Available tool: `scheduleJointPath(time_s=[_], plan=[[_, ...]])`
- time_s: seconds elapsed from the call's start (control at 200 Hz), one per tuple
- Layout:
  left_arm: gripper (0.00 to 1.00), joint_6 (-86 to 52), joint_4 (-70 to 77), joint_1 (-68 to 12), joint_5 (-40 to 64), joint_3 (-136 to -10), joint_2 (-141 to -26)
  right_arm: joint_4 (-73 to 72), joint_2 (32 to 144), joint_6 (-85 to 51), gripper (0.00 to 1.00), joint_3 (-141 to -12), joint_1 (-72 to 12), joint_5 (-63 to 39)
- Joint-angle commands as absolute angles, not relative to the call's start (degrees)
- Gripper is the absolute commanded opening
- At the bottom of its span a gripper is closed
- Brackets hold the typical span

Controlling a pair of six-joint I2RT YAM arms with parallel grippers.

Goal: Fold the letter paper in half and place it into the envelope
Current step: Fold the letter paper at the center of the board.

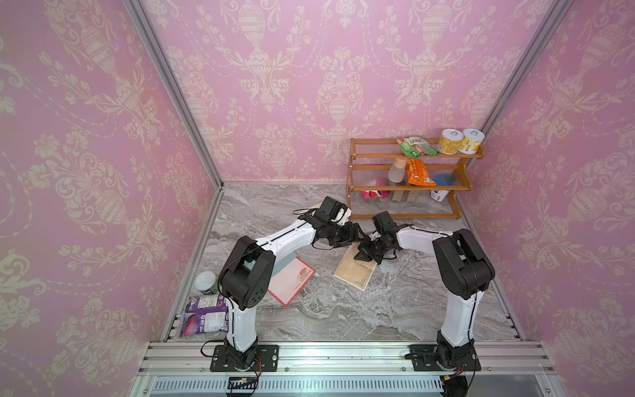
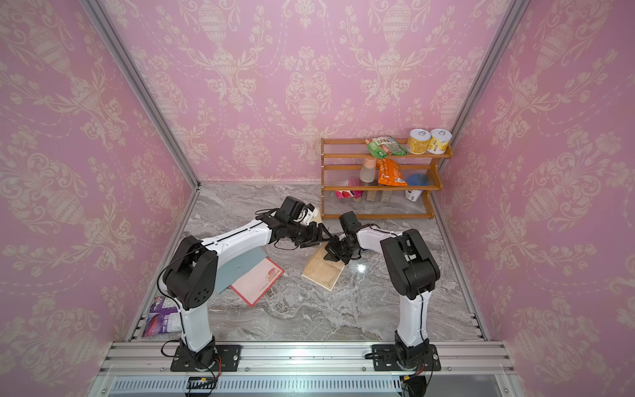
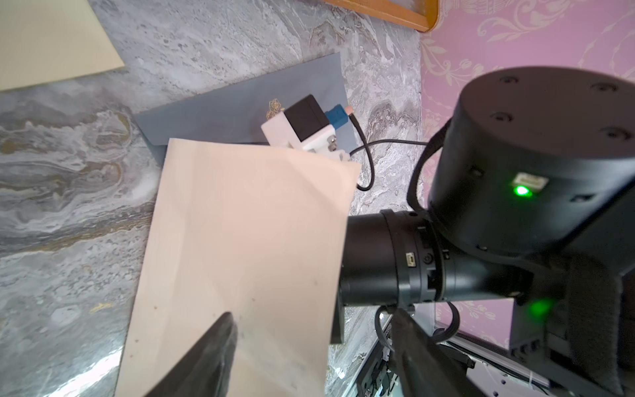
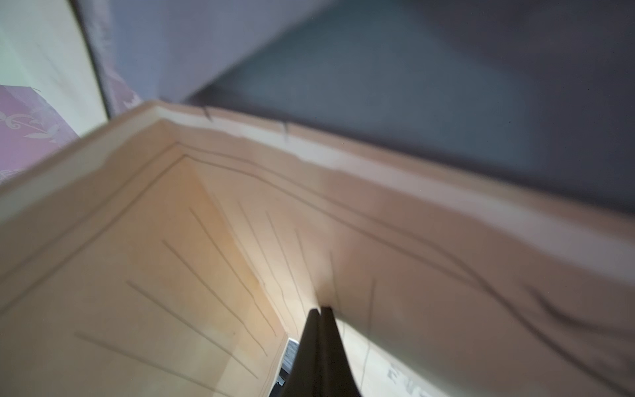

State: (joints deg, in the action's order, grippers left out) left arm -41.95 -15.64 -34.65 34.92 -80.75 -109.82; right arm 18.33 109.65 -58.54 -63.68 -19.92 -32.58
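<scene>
The cream, lined letter paper [image 1: 350, 275] lies mid-table in both top views, its far end lifted and bent over. My right gripper [image 1: 360, 254] is shut on that lifted part; in the right wrist view its fingertips [image 4: 321, 311] pinch the creased paper [image 4: 171, 275]. My left gripper [image 1: 360, 235] hovers just behind it and is open, its dark fingers [image 3: 220, 340] spread on either side of the raised paper [image 3: 240, 223]. A grey-blue envelope [image 3: 223, 110] with a gold rose lies flat beyond the paper in the left wrist view.
A red-bordered card [image 1: 292, 280] and a grey-blue sheet [image 1: 287, 263] lie under my left forearm. A wooden shelf [image 1: 351, 178] holding cans and packets stands at the back right. A purple packet [image 1: 204, 314] and a jar [image 1: 205, 282] sit front left. A second cream sheet [image 3: 51, 37] lies nearby.
</scene>
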Motion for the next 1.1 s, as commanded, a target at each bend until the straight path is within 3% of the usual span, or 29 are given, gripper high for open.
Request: scheduleJointPath(time_s=[0.0,0.285,0.645,1.095], plan=[[0.74,-44.78,-10.78,-34.67,37.25,-79.31,-110.73,21.68,102.89,-57.75,0.00,-62.31,-17.99,-31.20],[0.76,-49.37,-1.63,-34.97,40.06,-76.38,-111.43,31.26,95.56,-52.30,0.00,-60.06,-15.78,-27.33],[0.77,-45.26,-6.67,-35.68,38.94,-77.16,-115.11,46.03,89.89,-47.14,0.00,-64.21,-15.55,-18.65],[0.77,-33.39,-20.89,-33.84,31.88,-77.22,-114.39,38.42,98.10,-50.32,0.00,-64.06,-15.65,-21.84]])
